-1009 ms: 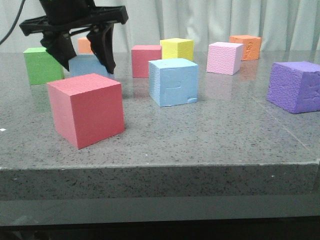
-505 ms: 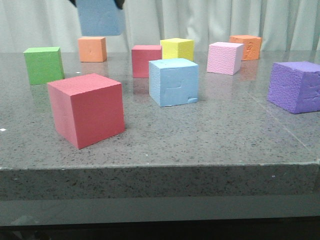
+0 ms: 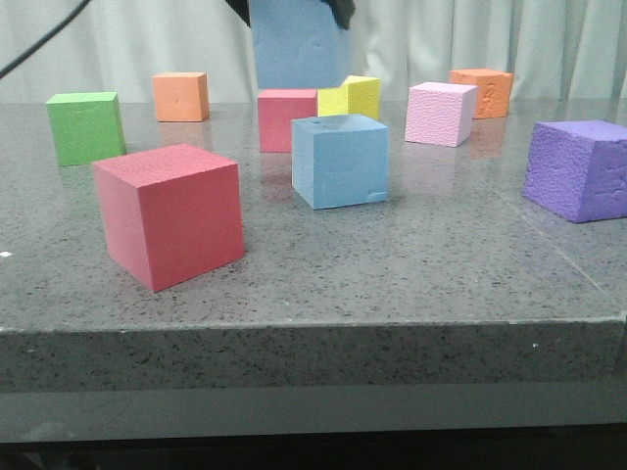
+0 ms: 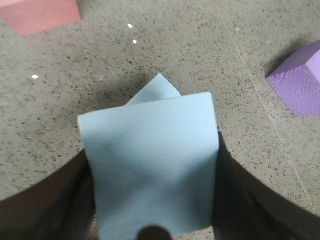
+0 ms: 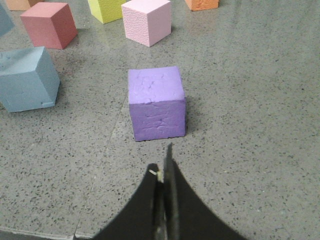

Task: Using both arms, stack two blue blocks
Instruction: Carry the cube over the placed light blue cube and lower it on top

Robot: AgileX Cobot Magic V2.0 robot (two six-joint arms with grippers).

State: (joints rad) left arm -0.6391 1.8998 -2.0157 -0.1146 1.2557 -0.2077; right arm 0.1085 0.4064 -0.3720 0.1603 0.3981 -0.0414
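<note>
My left gripper [image 3: 290, 8] is shut on one blue block [image 3: 294, 44] and holds it in the air, a little left of and above the second blue block [image 3: 340, 160], which rests on the table. In the left wrist view the held block [image 4: 150, 160] fills the space between the dark fingers [image 4: 50, 205], and a corner of the second blue block [image 4: 156, 89] shows beneath it. My right gripper [image 5: 162, 172] is shut and empty, hovering just in front of the purple cube [image 5: 156, 102]. The resting blue block [image 5: 27, 77] lies off to that gripper's side.
A large red cube [image 3: 171, 213] stands at the front left. Green [image 3: 85, 127], orange [image 3: 180, 96], red [image 3: 286, 119], yellow [image 3: 350, 96], pink [image 3: 441, 113] and orange [image 3: 482, 91] cubes stand along the back. The purple cube [image 3: 578, 168] is at the right.
My left gripper lifted the blue block off the table at the back left and carried it right, to above the second blue block. The other cubes have not moved.
</note>
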